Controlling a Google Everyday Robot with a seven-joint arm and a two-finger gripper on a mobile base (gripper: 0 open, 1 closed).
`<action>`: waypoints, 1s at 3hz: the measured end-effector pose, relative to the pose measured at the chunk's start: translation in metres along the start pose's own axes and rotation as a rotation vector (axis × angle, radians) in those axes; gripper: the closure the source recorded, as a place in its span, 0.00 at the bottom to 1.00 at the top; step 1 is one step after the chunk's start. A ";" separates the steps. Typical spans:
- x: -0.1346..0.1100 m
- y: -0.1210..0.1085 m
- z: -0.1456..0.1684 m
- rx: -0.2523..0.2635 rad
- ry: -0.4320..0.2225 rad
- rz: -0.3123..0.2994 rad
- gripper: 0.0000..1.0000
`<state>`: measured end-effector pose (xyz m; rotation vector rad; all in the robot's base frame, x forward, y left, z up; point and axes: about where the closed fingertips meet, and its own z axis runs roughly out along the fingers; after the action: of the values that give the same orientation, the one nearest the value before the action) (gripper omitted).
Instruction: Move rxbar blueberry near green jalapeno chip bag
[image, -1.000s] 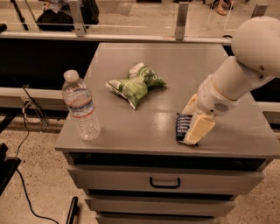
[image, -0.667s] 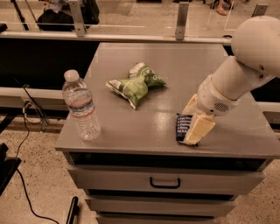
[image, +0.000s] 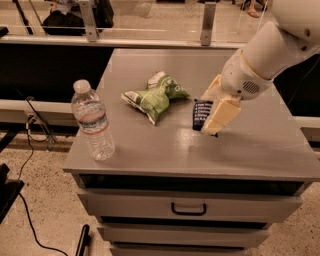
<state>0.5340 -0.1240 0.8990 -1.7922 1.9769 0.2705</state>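
The small flat dark navy-blue rxbar blueberry wrapper (image: 201, 113) now sits left of and farther back than its spot a second ago, close to the right of the wrinkled green-and-white jalapeno chip bag (image: 155, 95) but not touching it. The cream two-finger gripper (image: 207, 121) pinches it over the grey cabinet top (image: 250, 150). Placement looks nearly due.

Claw (image: 208, 124) holds rxbar blueberry (image: 201, 113) just beside green jalapeno chip bag (image: 155, 96).

Pincer (image: 208, 118) grips rxbar blueberry (image: 200, 113) just right of green jalapeno chip bag (image: 155, 95).
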 end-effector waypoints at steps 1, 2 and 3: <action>0.000 0.000 0.000 0.000 0.000 0.000 1.00; 0.001 -0.010 0.007 0.021 0.010 0.029 1.00; 0.007 -0.042 0.019 0.083 0.011 0.110 1.00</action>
<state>0.5783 -0.1278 0.8853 -1.6397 2.0672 0.2101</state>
